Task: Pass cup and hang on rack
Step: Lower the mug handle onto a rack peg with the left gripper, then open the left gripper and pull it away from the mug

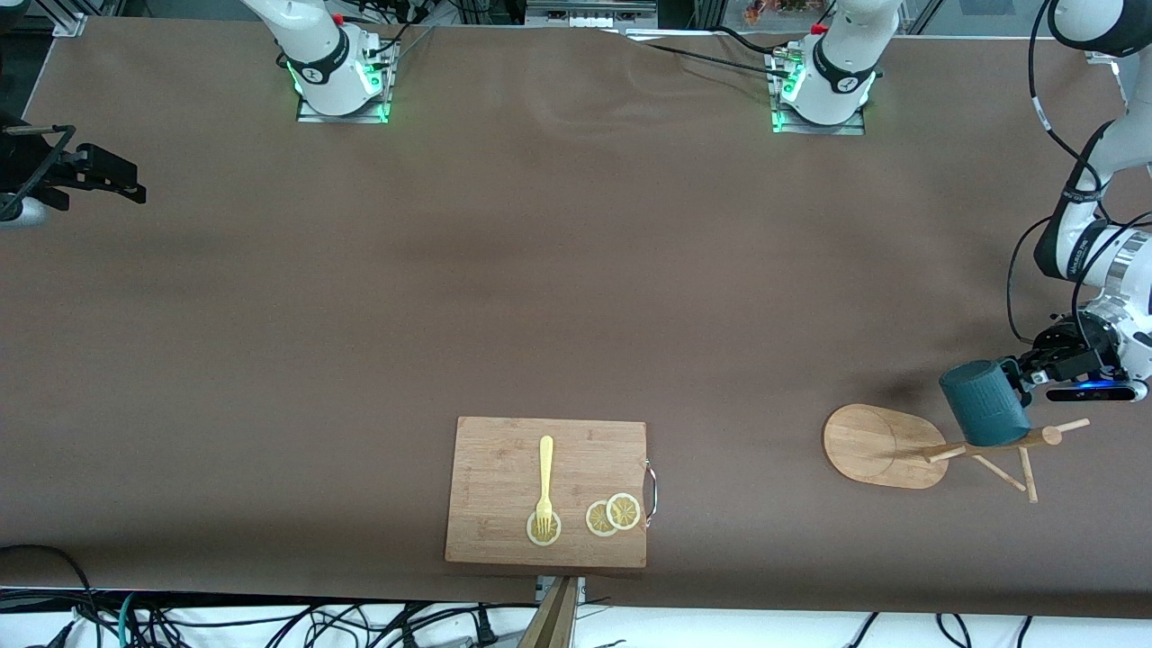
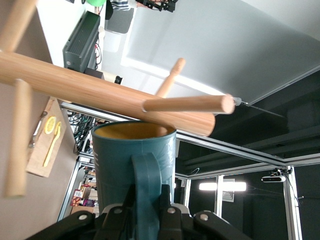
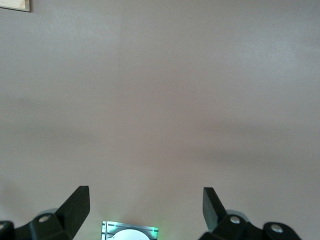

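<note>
The dark teal cup (image 1: 985, 402) hangs in the air at the rack (image 1: 877, 445), a light wooden mug tree with an oval base at the left arm's end of the table. My left gripper (image 1: 1026, 373) is shut on the cup's handle (image 2: 147, 190). In the left wrist view the cup's rim (image 2: 132, 131) lies close against the rack's post (image 2: 100, 95), just beside a thin peg (image 2: 185, 104). My right gripper (image 1: 99, 175) waits at the right arm's end of the table. It is open (image 3: 146, 200) over bare tablecloth, with nothing between its fingers.
A rectangular wooden cutting board (image 1: 504, 459) lies near the table's front edge, midway between the arms. On it are a yellow fork (image 1: 545, 481) and lemon slices (image 1: 614, 515). The arms' green-lit bases (image 1: 342, 94) stand along the edge farthest from the front camera.
</note>
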### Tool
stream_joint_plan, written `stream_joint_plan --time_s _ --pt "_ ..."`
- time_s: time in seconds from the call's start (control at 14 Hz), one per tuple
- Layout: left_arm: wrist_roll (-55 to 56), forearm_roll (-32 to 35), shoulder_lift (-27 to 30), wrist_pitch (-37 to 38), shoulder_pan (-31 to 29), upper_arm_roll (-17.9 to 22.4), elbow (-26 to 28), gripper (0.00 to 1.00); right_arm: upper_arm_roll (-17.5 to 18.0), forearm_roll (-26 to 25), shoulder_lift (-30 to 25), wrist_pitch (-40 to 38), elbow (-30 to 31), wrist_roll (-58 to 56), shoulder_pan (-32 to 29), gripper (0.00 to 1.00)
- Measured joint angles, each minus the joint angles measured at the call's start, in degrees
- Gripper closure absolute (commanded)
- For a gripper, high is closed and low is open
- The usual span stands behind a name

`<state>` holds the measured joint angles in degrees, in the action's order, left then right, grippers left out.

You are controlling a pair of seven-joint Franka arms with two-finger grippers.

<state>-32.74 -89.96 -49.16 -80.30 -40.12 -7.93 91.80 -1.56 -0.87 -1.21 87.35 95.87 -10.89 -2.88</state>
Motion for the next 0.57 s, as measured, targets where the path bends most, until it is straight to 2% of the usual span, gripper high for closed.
stream_joint_plan --time_s 0.21,0.36,0.43,0.5,0.57 --pt "0.0 0.6 -1.3 1.2 0.0 0.1 -1.7 1.00 0.0 0.0 0.0 0.0 0.0 0.0 0.0 0.00" --pt "0.0 0.8 -1.6 1.4 -0.1 0.1 -2.1 0.87 0.0 0.0 0.0 0.0 0.0 0.0 0.0 0.00" --pt "0.0 0.8 -1.6 1.5 -0.1 0.1 -2.2 0.73 0.0 0.0 0.0 0.0 0.0 0.0 0.0 0.00" --pt "0.0 0.8 -1.6 1.5 -0.1 0.1 -2.2 0.01 0.0 0.0 0.0 0.0 0.0 0.0 0.0 0.00" --pt "0.0 0.8 -1.7 1.1 -0.1 0.2 -2.2 0.00 0.0 0.0 0.0 0.0 0.0 0.0 0.0 0.00"
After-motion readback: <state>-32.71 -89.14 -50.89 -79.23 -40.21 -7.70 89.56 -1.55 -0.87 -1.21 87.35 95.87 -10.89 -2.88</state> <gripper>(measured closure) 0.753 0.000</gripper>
